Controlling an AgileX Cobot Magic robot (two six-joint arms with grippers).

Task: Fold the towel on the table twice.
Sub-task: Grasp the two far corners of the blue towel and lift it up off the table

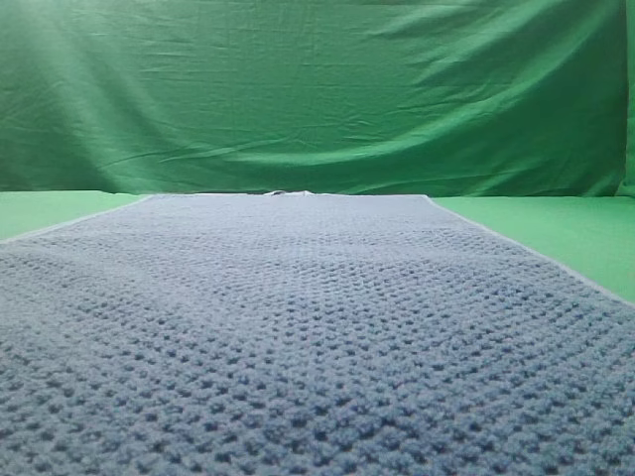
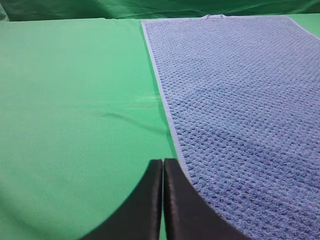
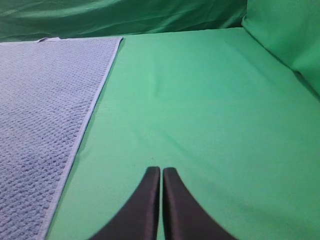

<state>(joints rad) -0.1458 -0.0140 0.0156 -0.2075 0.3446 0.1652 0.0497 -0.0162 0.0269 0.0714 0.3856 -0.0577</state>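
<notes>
Towel point(image 1: 317, 337) near end cut off, frame bottom.

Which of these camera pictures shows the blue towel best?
The left wrist view: the towel shows its left hem and far edge against the table. The exterior high view fills up with towel, cutting off its near end. The right wrist view catches only the right-hand strip.

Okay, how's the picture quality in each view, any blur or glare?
Exterior high: towel soft and blurred nearest the lens, bright glare on the backdrop upper left. Left wrist: fingers blurred, towel weave crisp. Right wrist: even light, fingers out of focus.
</notes>
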